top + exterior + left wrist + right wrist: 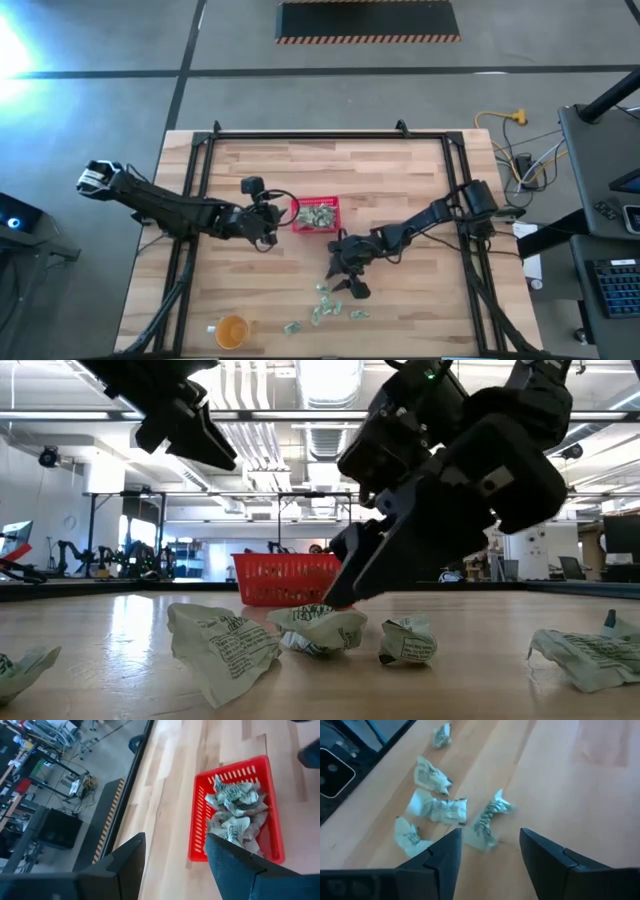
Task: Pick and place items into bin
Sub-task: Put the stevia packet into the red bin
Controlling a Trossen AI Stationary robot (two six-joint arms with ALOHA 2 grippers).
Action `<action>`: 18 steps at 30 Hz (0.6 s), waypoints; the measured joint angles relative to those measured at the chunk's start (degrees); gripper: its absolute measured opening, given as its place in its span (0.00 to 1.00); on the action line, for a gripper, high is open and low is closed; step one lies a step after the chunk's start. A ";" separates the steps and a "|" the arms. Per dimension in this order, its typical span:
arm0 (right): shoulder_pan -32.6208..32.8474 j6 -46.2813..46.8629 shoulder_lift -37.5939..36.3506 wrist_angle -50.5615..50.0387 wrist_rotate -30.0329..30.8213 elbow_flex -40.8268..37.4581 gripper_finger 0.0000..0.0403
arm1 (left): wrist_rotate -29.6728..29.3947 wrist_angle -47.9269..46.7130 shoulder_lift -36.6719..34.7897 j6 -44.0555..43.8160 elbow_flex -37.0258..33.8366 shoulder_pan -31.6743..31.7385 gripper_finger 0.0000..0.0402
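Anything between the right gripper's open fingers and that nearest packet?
Nothing: in the right wrist view only bare tabletop separates the right gripper from the packet.

light: bright, even | glare: floor, high view's left edge | low view: ceiling lights, arms backlit

A round orange cup stands near the front edge of the wooden surface, left of centre. Beyond the surface's right side, a yellow cable lies on the grey floor.
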 joint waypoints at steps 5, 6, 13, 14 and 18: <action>0.89 -0.42 2.07 0.16 0.01 1.65 0.48 | 0.00 -0.07 0.21 0.00 -0.01 -0.13 0.47; 0.89 -0.39 2.17 0.03 0.00 1.69 0.48 | 0.08 -0.37 0.25 0.02 -0.02 -0.15 0.47; 0.85 -0.57 2.06 -0.55 0.43 1.61 0.47 | 0.04 -0.36 0.25 0.02 0.00 -0.31 0.47; 0.85 -0.69 2.05 -0.80 0.95 1.61 0.47 | 0.04 -0.28 0.25 0.02 0.00 -0.31 0.47; 0.87 -0.94 1.97 -1.38 1.66 1.63 0.43 | 0.04 -0.28 0.25 0.02 0.00 -0.31 0.47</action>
